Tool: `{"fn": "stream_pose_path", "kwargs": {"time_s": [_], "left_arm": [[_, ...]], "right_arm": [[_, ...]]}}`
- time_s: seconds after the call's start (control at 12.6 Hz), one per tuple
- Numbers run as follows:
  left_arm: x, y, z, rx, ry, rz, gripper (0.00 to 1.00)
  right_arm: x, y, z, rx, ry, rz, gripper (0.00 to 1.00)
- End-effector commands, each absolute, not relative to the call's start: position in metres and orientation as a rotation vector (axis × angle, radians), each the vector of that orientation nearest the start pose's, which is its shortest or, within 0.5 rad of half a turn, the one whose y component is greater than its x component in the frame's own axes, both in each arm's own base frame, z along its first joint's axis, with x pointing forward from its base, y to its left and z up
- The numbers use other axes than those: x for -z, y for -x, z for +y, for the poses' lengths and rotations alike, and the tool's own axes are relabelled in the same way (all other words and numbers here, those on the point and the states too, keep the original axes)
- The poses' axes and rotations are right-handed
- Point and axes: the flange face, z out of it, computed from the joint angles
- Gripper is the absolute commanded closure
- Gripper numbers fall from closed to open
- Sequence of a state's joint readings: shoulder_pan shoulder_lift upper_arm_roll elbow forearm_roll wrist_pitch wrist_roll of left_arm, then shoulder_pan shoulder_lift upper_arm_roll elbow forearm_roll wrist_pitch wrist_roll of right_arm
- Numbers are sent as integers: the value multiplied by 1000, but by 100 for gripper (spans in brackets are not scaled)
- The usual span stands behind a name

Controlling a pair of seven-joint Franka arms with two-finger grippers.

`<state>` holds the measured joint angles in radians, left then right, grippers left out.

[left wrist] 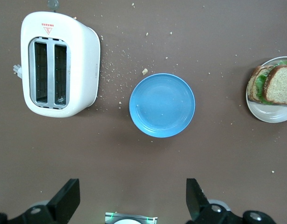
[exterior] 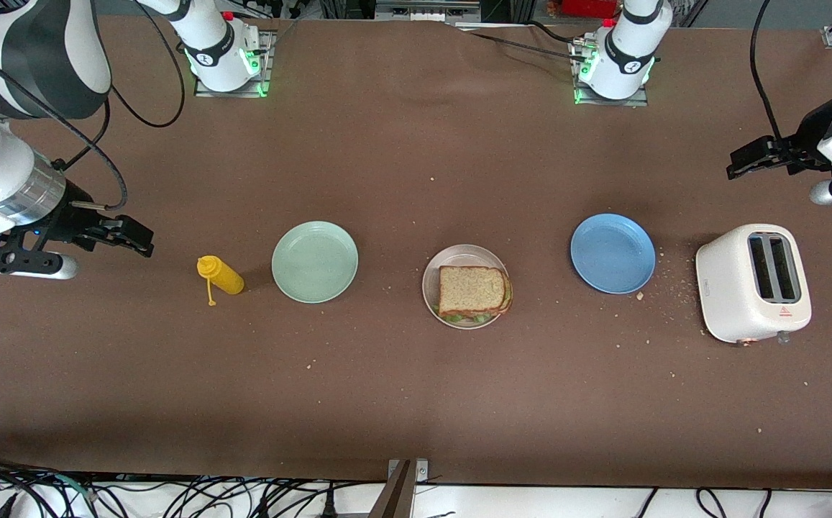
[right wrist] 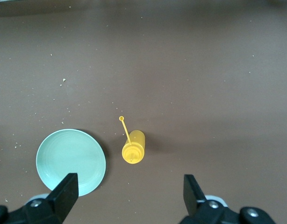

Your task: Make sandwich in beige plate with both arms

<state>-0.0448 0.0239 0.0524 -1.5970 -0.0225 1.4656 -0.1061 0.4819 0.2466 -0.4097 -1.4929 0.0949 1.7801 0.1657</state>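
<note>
The sandwich, two speckled brown slices with green lettuce showing at the edge, lies on the beige plate in the middle of the table. The left wrist view also catches the sandwich on its plate. My left gripper hangs open and empty over bare table at the left arm's end, close to the toaster. The same gripper shows wide-apart fingers in its wrist view. My right gripper hangs open and empty over the table at the right arm's end, and its wrist view shows this gripper holding nothing.
A mint-green plate and a standing yellow squeeze bottle are toward the right arm's end. A blue plate and a white toaster with two slots stand toward the left arm's end. Crumbs are scattered around them.
</note>
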Motion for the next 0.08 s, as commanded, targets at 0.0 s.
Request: {"fn": "stream_pose_path", "kwargs": {"time_s": [0.0], "left_arm": [[-584, -551, 2, -277, 3143, -168, 0]], "right_arm": [[-550, -630, 83, 87, 3115, 175, 1]]}}
